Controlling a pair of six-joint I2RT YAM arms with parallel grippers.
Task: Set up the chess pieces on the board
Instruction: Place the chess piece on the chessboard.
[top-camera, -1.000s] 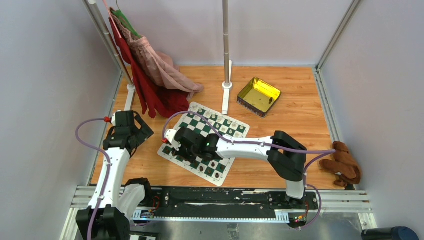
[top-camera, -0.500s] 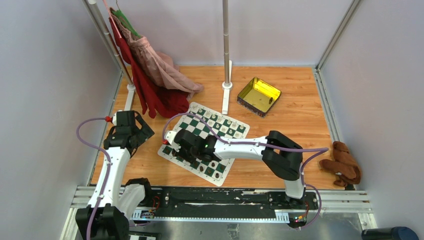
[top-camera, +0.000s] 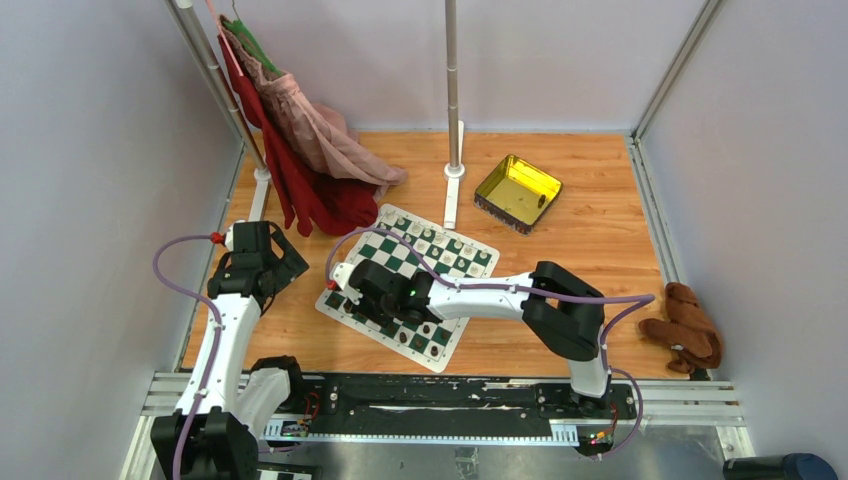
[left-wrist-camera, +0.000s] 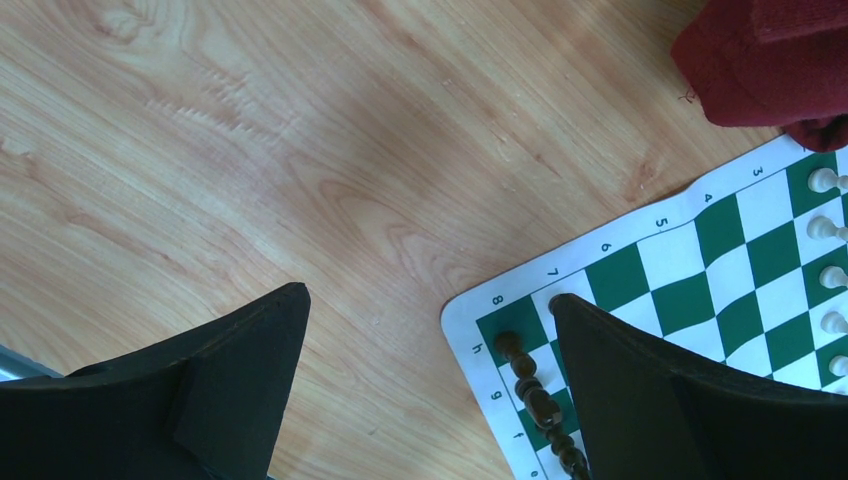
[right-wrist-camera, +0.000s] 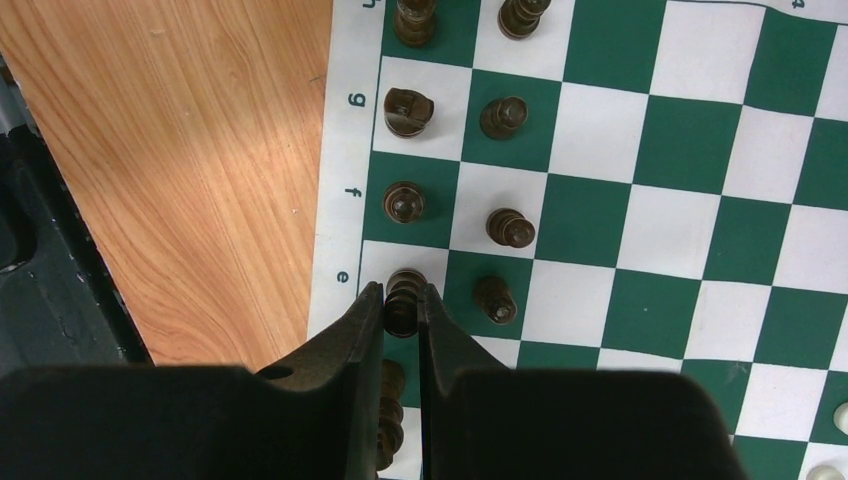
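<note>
Right gripper (right-wrist-camera: 400, 290), mine: jaws narrow, pinching dark piece (right-wrist-camera: 404, 308) at e-file edge square of board (right-wrist-camera: 600, 215). Cannot tell if piece is lifted or standing. Other dark pieces (right-wrist-camera: 403, 203) upright in two columns alongside. Left gripper (left-wrist-camera: 428, 296): jaws wide, over wooden table (left-wrist-camera: 300, 150), just off board corner. Cream pieces (left-wrist-camera: 825, 180) along opposite side.
</note>
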